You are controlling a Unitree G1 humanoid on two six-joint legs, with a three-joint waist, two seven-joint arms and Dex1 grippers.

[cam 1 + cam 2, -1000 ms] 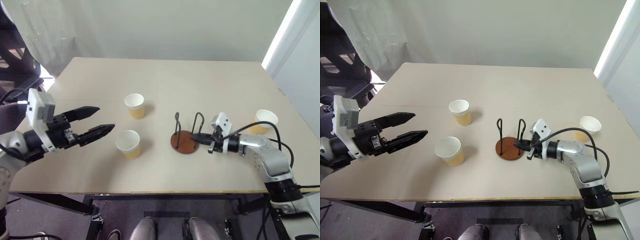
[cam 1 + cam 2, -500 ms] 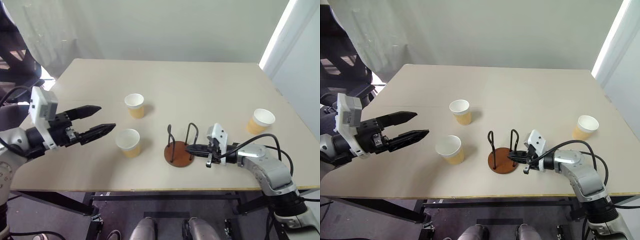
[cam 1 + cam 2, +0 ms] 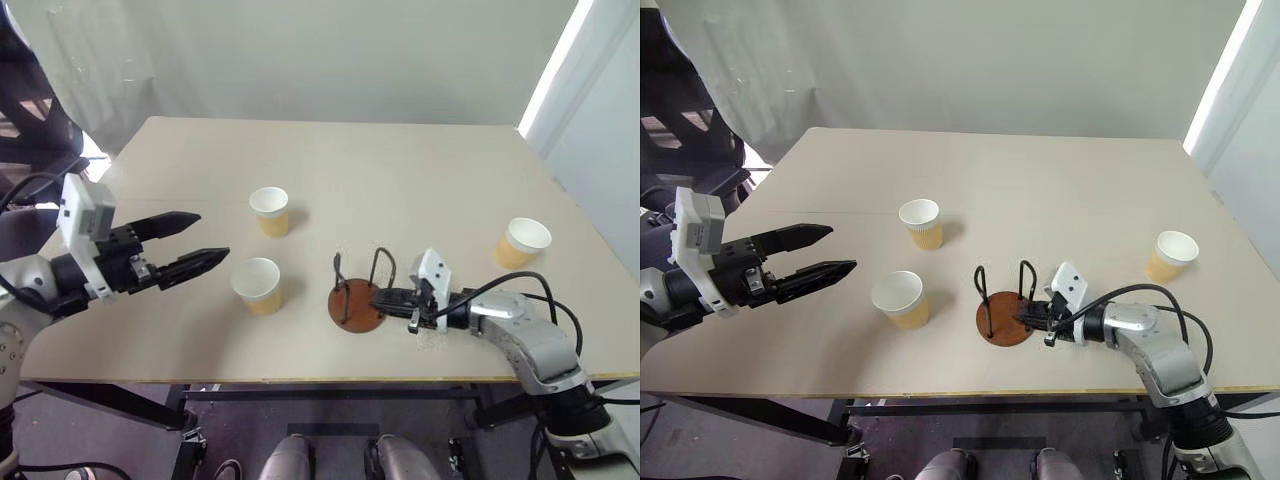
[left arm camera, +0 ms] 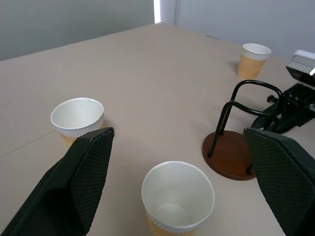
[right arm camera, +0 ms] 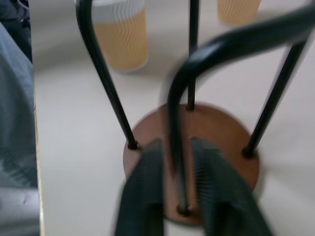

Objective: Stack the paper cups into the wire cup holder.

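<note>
Three tan paper cups stand upright on the table: one at the middle (image 3: 268, 210), one nearer the front (image 3: 256, 285), one at the far right (image 3: 522, 242). The wire cup holder (image 3: 355, 305), a rust-brown disc with two dark wire loops, stands empty to the right of the front cup. My right gripper (image 3: 378, 296) lies low at the holder's right side. Its fingers (image 5: 147, 172) are slightly parted on either side of one loop's wire leg, open. My left gripper (image 3: 212, 235) hovers wide open and empty to the left of the front cup.
The beige table (image 3: 400, 170) has its front edge close below the holder and the right arm. A dark chair (image 3: 30, 110) stands beyond the table's left corner. A pale wall runs behind, and a bright panel stands at the right.
My right gripper has dragged the holder left and toward the front edge, closer to the front cup, and now its fingers stand slightly apart around the wire. The left gripper kept still.
</note>
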